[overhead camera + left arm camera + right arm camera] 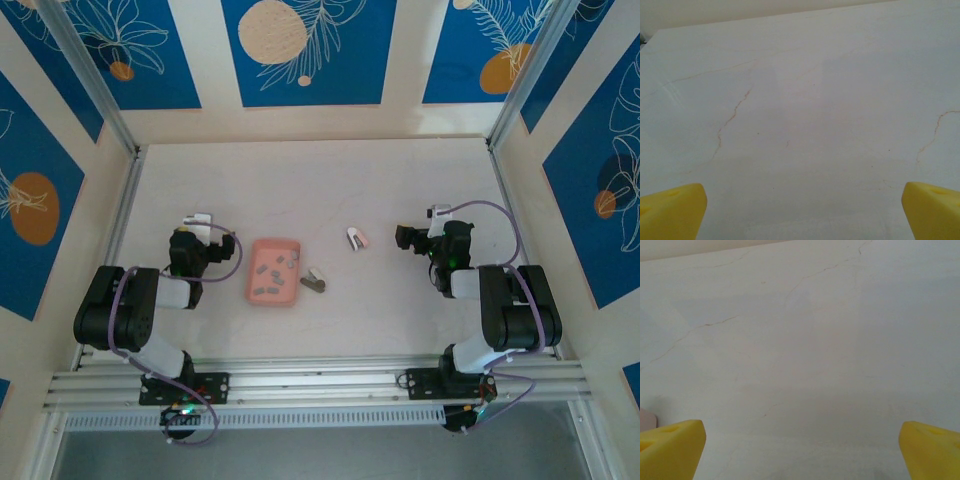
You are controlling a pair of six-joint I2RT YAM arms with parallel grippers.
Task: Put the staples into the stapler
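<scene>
The left arm [130, 310] and the right arm [505, 310] were built alike: bulky black joint housings linked by white segments, on black bases [185, 385] at the near edge of the table [300, 180]. A thin lilac cable [234, 256] looped along each arm. A small green light [452, 263] glowed on the right one. The left gripper [802, 215] and the right gripper [800, 454] had blunt yellow fingertips [671, 212].

Salmon-pink tray [252, 275] holds dark-grey staples [270, 270]; just right of the tray, a grey stapler [314, 283]; the surface [300, 180] is off-white with faint brownish veins; the walls [300, 50] are cream with blue panels, white leaf outlines, orange and cream discs
</scene>
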